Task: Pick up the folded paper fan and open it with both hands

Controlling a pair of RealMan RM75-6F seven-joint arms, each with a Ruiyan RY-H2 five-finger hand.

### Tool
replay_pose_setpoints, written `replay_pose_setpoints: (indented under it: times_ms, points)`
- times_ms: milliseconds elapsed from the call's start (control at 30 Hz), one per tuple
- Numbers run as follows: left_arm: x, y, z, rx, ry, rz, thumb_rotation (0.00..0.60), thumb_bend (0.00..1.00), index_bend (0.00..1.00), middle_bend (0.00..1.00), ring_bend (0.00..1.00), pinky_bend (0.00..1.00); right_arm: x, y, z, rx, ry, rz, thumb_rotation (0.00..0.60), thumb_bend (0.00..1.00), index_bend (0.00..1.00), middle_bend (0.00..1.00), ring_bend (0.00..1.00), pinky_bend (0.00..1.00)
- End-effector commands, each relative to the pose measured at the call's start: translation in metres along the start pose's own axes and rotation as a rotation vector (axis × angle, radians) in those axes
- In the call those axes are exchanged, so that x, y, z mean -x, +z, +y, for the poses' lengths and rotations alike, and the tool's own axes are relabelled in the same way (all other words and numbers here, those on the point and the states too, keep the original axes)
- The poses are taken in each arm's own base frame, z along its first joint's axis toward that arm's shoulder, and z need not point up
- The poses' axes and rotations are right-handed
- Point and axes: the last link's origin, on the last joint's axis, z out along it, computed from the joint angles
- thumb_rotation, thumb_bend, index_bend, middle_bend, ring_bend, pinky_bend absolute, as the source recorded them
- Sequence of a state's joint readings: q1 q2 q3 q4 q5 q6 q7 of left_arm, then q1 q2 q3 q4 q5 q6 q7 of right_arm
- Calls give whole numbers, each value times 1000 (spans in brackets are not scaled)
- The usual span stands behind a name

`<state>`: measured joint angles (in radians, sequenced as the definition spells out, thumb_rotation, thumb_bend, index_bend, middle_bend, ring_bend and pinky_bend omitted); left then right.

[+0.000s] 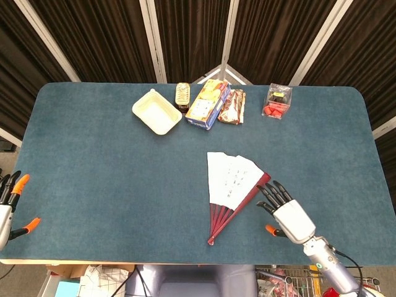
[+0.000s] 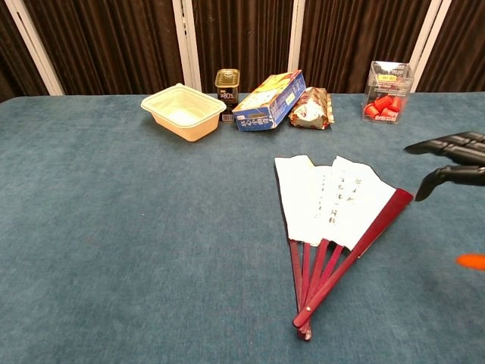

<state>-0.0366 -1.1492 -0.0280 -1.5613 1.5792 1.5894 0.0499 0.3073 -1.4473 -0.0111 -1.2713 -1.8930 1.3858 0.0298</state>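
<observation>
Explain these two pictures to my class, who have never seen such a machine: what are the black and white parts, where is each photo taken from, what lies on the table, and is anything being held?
This is a robot with two arms, each ending in a hand shaped like a person's. One picture looks down from its head, the other looks forward from its chest. The right hand, white with black fingers, reaches with fingers spread toward the paper fan; the chest view shows only its fingertips. The left hand waits at the table's edge. Neither holds anything. The fan lies partly spread on the blue table. At the far side stand a pale tray, a small tin, a blue box, a wrapped snack and a clear box of red pieces.
</observation>
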Motion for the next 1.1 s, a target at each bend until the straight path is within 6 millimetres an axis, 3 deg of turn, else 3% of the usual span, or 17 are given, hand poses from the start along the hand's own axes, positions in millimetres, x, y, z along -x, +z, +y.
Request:
replay_pose_setpoints:
  times_ms: [33, 400, 1100]
  points:
    - [0, 0, 1, 8, 3, -2, 600, 0, 0, 0, 0, 0, 11, 12, -4, -8, 7, -13, 600, 176, 388, 101, 0, 0]
    - [1, 0, 1, 9, 3, -4, 600, 0, 0, 0, 0, 0, 37, 29, -21, -25, 39, -34, 600, 176, 474, 134, 0, 0]
    - [1, 3, 0, 1, -10, -7, 600, 0, 0, 0, 0, 0, 64, 52, -41, -15, 66, -36, 600, 180, 474, 138, 0, 0]
